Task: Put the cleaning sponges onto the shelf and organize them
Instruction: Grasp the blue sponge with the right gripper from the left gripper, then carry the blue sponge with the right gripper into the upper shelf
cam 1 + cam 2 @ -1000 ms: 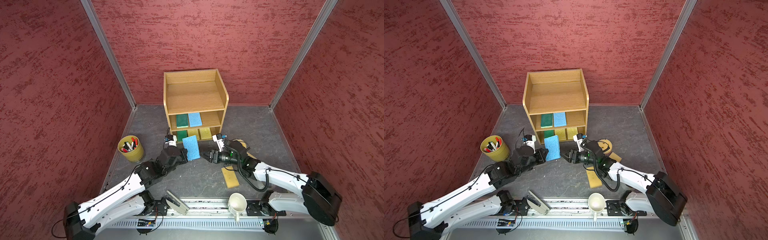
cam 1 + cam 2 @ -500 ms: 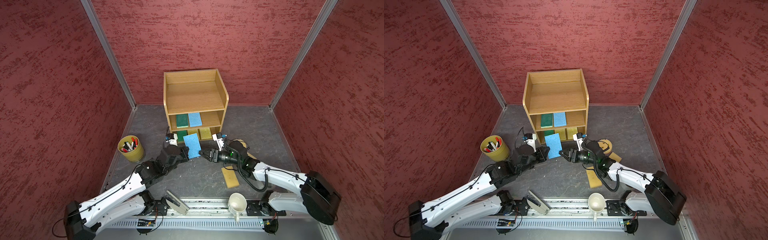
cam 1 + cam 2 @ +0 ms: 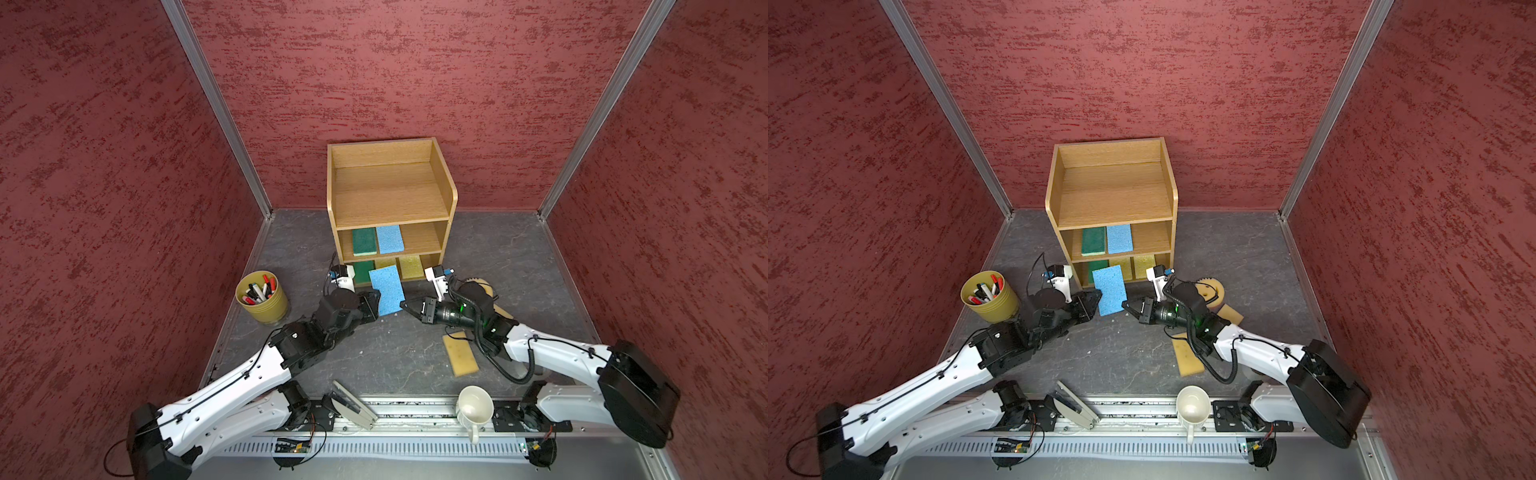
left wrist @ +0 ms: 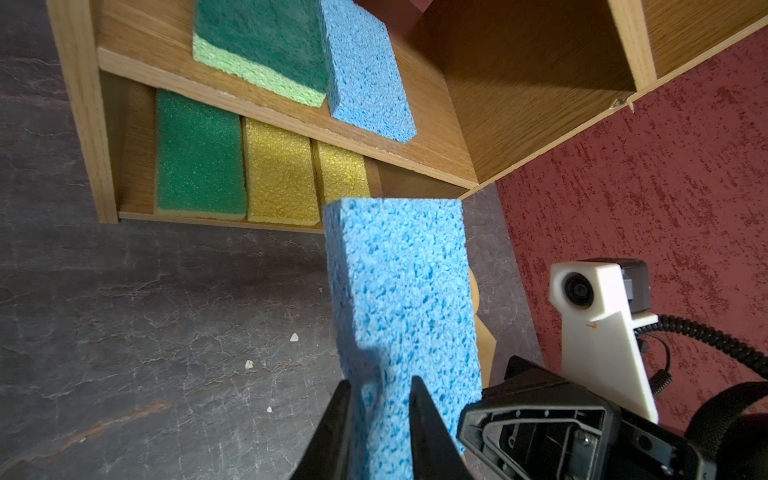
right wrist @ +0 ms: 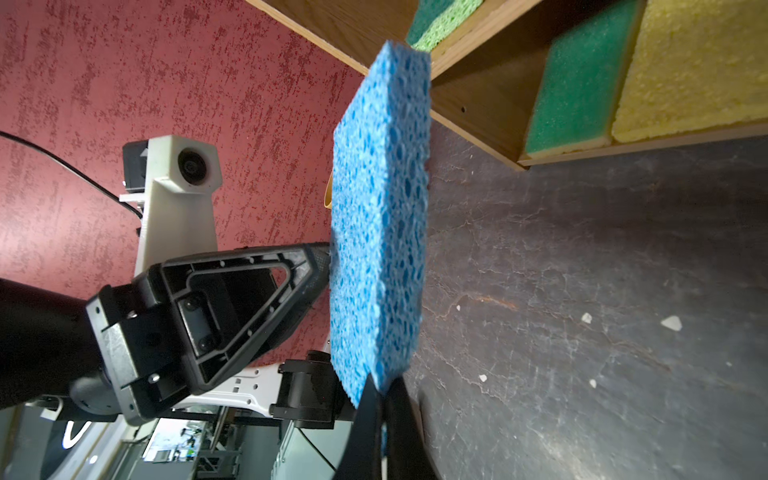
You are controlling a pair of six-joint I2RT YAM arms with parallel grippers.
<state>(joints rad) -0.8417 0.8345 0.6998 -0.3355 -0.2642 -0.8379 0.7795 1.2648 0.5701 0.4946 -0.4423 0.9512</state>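
A blue sponge [image 3: 386,291] [image 3: 1109,291] stands tilted on edge above the floor, just in front of the shelf [image 3: 451,199]. My right gripper [image 3: 405,305] [image 5: 384,380] is shut on its lower right corner, squeezing the foam flat. My left gripper [image 3: 374,305] [image 4: 380,380] has its jaws parted around the sponge's lower left edge without squeezing it. The middle tier holds a green sponge [image 3: 365,242] and a blue one [image 3: 390,239]. The bottom tier holds a green sponge [image 4: 199,158] and two yellow ones [image 4: 278,170]. A tan sponge [image 3: 459,353] lies on the floor. A round yellow one [image 3: 484,286] sits behind my right wrist.
A yellow pen cup [image 3: 262,297] stands left of the left arm. A white mug [image 3: 473,409] sits on the front rail. A second tan pad [image 3: 505,311] lies partly under the right arm. Red walls close in the back and both sides.
My right gripper shut on the blue sponge's corner. My left gripper's jaws, earlier shut on the sponge, have parted. The sponge has barely shifted.
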